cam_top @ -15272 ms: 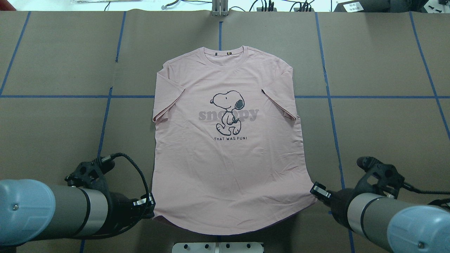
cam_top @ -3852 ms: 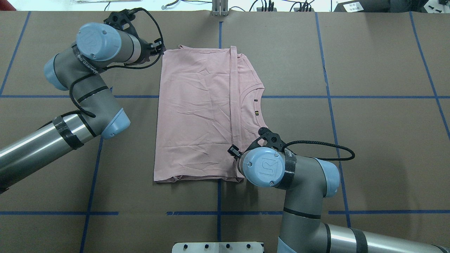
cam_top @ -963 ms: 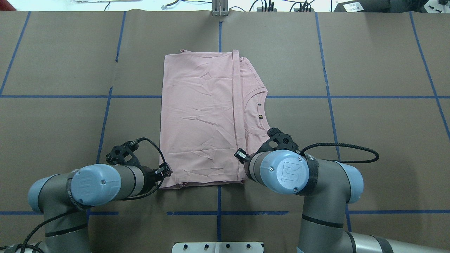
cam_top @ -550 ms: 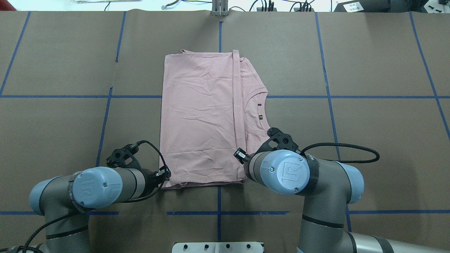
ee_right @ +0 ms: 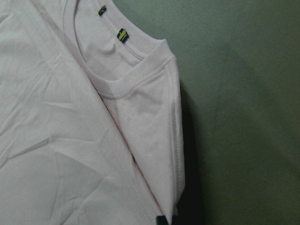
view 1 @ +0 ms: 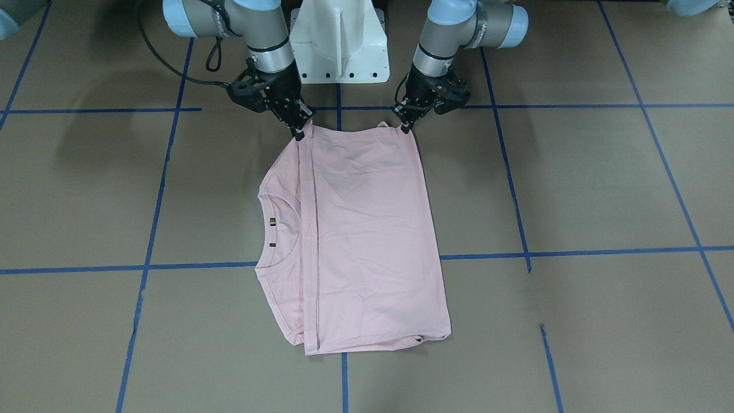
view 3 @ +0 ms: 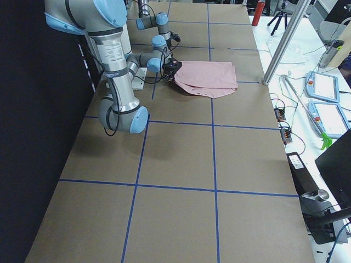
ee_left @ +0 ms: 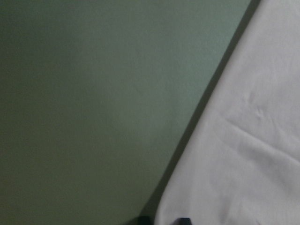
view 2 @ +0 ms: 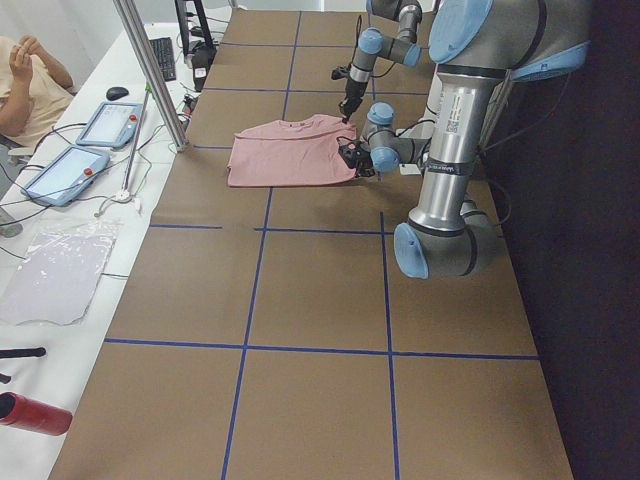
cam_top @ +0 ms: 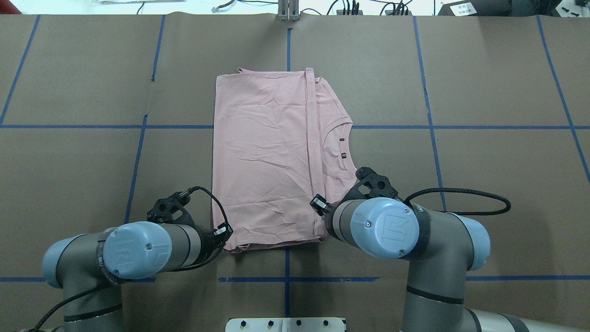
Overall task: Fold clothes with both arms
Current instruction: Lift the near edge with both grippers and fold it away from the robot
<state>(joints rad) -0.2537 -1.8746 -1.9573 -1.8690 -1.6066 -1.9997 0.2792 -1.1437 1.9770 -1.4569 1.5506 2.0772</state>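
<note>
Since the shot a moment ago, my left arm has slid only slightly inward along the near edge. The 7 o'clock corner of the pink T-shirt [cam_top: 262, 161] has come in with it. The shirt lies mid-table in the overhead view, already folded into a long panel, with its ribbed neck facing 3 o'clock.

The left gripper [view 1: 405, 127] is closed to a narrow pinch on that corner. The right gripper [view 1: 299, 133] looks pinched the same way on the 5 o'clock corner, just below the neck.

I judge the step in hand to be the cross fold. Next, both corners need lifting together and carrying level toward 12 o'clock, so the hem lands square.

The table [cam_top: 507, 69] is brown paper with a blue tape grid [cam_top: 431, 127], and the white pedestal [view 1: 338, 40] sits at 6 o'clock. On the bench beyond 12 o'clock are two tablets [view 2: 105, 125] and a red bottle [view 2: 30, 412], with a seated person [view 2: 30, 85] beside them.
</note>
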